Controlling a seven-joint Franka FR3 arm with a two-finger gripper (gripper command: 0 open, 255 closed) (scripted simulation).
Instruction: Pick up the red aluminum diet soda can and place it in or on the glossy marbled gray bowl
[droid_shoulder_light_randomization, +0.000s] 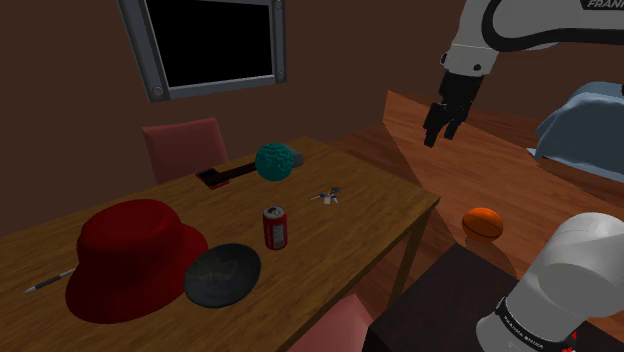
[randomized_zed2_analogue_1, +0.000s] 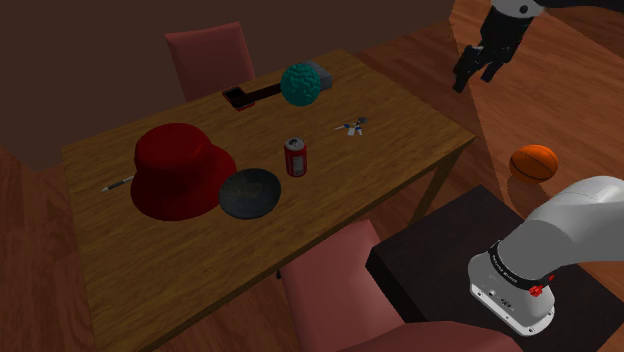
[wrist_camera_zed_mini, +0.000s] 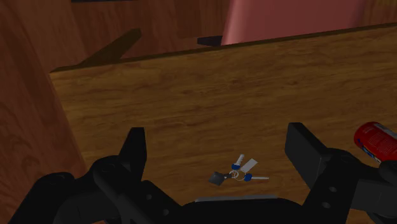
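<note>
The red soda can (droid_shoulder_light_randomization: 275, 227) stands upright near the middle of the wooden table (droid_shoulder_light_randomization: 380, 205), and I also see it from the other side (randomized_zed2_analogue_1: 295, 157). Just beside it, toward the table's front edge, lies the dark grey marbled bowl (droid_shoulder_light_randomization: 222, 274) (randomized_zed2_analogue_1: 250, 193). My black gripper (droid_shoulder_light_randomization: 440, 128) (randomized_zed2_analogue_1: 475, 75) hangs high in the air beyond the table's right end, well away from the can. In the wrist view the gripper (wrist_camera_zed_mini: 219, 153) is open with nothing between its fingers, and the can's side (wrist_camera_zed_mini: 376, 141) shows past one finger.
A big red hat (droid_shoulder_light_randomization: 130, 255) touches the bowl on its far side from the can. A teal ball (droid_shoulder_light_randomization: 273, 161), a black flat device (droid_shoulder_light_randomization: 222, 176), keys (droid_shoulder_light_randomization: 328, 197) (wrist_camera_zed_mini: 236, 173) and a pen (droid_shoulder_light_randomization: 45, 284) lie on the table. Pink chairs (droid_shoulder_light_randomization: 185, 148) (randomized_zed2_analogue_1: 340, 290) flank it; an orange ball (droid_shoulder_light_randomization: 482, 222) lies on the floor.
</note>
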